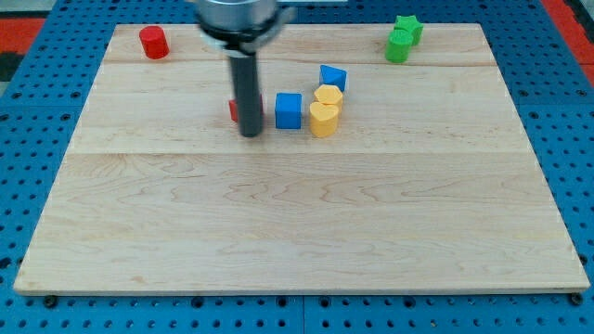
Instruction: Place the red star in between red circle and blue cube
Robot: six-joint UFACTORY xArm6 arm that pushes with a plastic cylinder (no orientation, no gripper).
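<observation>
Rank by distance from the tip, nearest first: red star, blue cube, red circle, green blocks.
From my tip:
1. Red star, mostly hidden behind the rod, touching or nearly.
2. Blue cube, just to the view's right.
3. Red circle, top left.
4. Green blocks, top right.

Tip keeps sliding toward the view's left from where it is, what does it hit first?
My tip sits right at the red star, which is mostly hidden behind the rod, so the star comes first. Depth is unclear; contact is uncertain.
</observation>
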